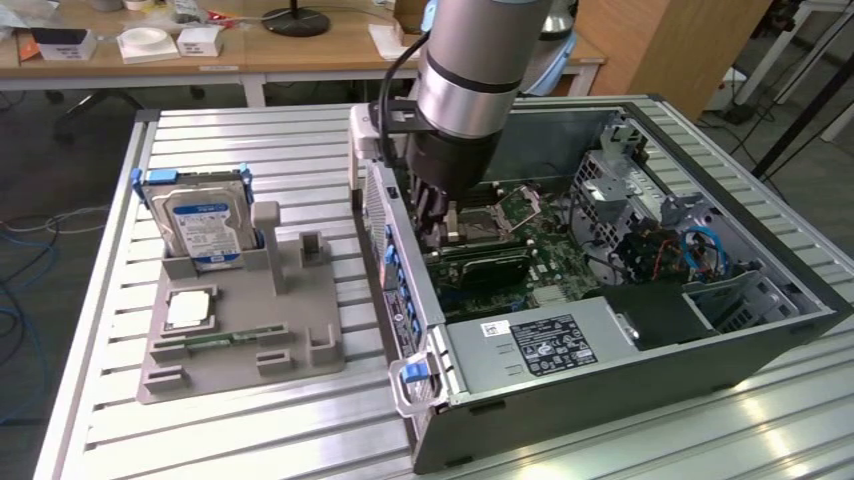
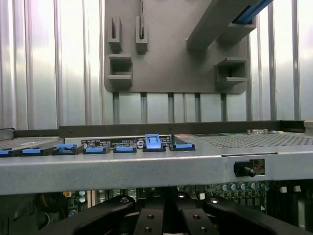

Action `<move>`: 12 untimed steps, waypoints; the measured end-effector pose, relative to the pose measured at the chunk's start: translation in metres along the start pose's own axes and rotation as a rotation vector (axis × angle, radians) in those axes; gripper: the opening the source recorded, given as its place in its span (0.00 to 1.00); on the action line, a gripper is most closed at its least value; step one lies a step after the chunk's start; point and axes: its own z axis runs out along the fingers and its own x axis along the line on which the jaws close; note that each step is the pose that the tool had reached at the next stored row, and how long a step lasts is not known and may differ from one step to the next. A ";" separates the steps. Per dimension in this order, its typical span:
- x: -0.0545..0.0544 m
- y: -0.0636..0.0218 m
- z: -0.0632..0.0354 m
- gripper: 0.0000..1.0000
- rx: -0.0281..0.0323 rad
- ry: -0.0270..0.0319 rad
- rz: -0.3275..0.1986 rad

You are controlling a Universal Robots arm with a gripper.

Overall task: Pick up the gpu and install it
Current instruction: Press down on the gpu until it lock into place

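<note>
The black end effector (image 1: 445, 222) is down inside the open computer case, its fingers (image 2: 149, 218) pressed close together. Right under it, touching or very nearly so, the gpu (image 1: 483, 262), a thin dark card with a green edge, sits on the green motherboard (image 1: 567, 275) beside the square processor socket. From where I stand I cannot tell whether the fingers are actually pinching the card.

The large dark-grey metal computer case (image 1: 601, 400) lies on its side with the side panel off. Inside it, besides the board and the card, are a silver power-supply box with a black label (image 1: 534, 345) at the near end and a metal drive cage with blue cables (image 1: 694, 250) towards the exterior view's right. A row of blue plastic clips (image 2: 152, 142) runs along the case's grey edge (image 2: 146, 169).

Towards the exterior view's left, well apart from the end effector, a grey plastic holder (image 1: 240, 345) rests on the ribbed aluminium table (image 1: 267, 430). It carries a silver hard drive with a blue-and-white label (image 1: 200, 225) standing upright, a square silver processor chip (image 1: 187, 308) lying flat, and a narrow green memory stick (image 1: 220, 340) in a slot.

The silver-and-grey robot arm (image 1: 461, 80) comes down almost vertically from above, wrist pointing straight into the case.
</note>
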 end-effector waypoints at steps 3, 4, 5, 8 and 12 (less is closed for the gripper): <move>0.000 0.0002 -0.0001 0.11 0.0000 0.0000 0.001; 0.000 0.0002 -0.0007 0.11 -0.0001 -0.0001 0.001; 0.000 0.0002 -0.0014 0.11 -0.0003 0.0000 0.001; 0.000 0.0007 -0.0061 0.11 -0.0030 0.0004 0.002; -0.001 0.0006 -0.0068 0.11 -0.0031 -0.0001 0.004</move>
